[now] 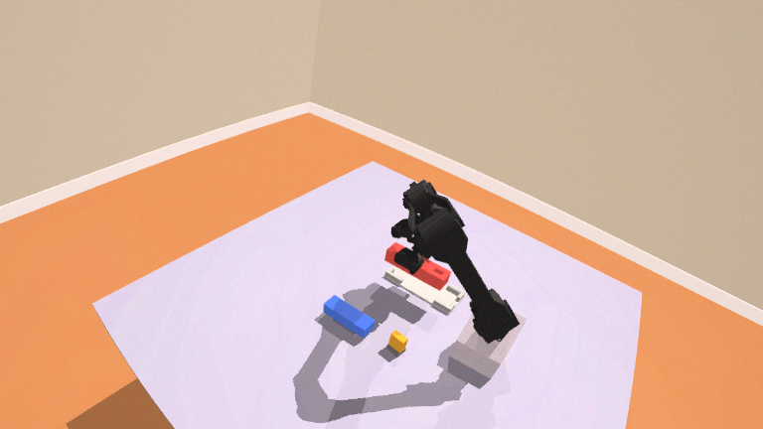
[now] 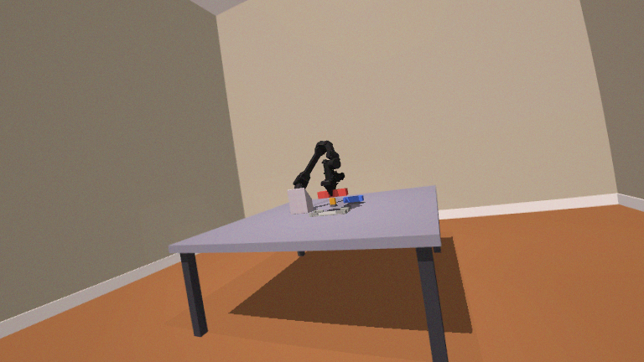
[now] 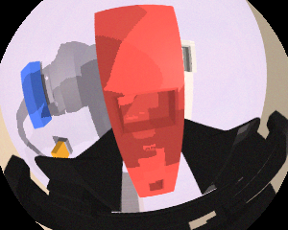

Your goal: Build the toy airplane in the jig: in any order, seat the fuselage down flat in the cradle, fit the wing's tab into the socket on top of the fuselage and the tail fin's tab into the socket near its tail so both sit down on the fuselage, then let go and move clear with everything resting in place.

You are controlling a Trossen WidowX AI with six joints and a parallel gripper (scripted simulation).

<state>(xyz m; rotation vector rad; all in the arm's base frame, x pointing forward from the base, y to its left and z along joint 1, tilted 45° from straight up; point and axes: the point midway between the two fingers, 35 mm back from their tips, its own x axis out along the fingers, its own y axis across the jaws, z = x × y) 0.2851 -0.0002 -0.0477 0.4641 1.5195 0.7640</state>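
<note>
The red fuselage (image 1: 433, 273) (image 2: 340, 192) (image 3: 149, 57) is held in the air above the white jig cradle (image 1: 422, 290) (image 2: 326, 214) (image 3: 189, 96), roughly in line with it. My gripper (image 1: 411, 260) (image 2: 331, 193) (image 3: 145, 123) is shut on the fuselage near its middle, and its sockets face up in the wrist view. The blue wing (image 1: 348, 316) (image 2: 353, 199) (image 3: 35, 95) lies on the table to one side of the cradle. The small yellow tail fin (image 1: 397, 341) (image 2: 333, 201) (image 3: 60, 149) stands on the table near the wing. The fuselage hides most of the cradle in the wrist view.
The pale arm base block (image 1: 476, 360) (image 2: 298, 201) stands on the table (image 1: 225, 295) (image 2: 380, 224), beyond one end of the cradle. The arm's shadow falls across the table around the wing.
</note>
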